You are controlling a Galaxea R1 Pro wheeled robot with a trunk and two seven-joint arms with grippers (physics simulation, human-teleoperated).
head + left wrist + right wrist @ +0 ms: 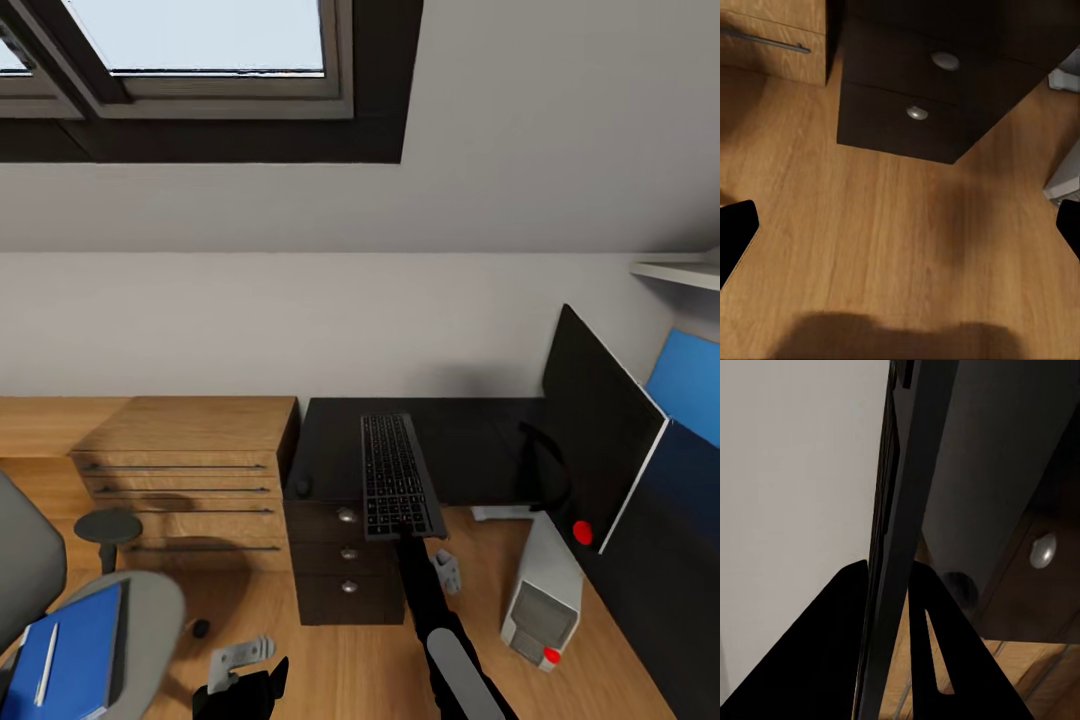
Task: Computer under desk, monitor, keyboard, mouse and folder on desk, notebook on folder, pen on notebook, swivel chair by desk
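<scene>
- Right hand (889,607) is clamped on the slim black-keyed keyboard (398,478), held above the long black bench (480,445) (mouse at nine o'clock).
- Left hand (900,225) hangs with fingers apart over the wooden floor.

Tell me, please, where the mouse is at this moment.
In the head view the mouse sits on the desk's left front corner, above the drawer unit, just left of the keyboard held by the right gripper.

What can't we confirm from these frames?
- Notebook: head view shows only the blue folder and pen on the swivel chair; anything beneath is hidden.
- Monitor stand: screen hides most of it.
- Mouse: tiny dark blob on the black desk.
- Left end effector: fingertips cut by frame edges.
</scene>
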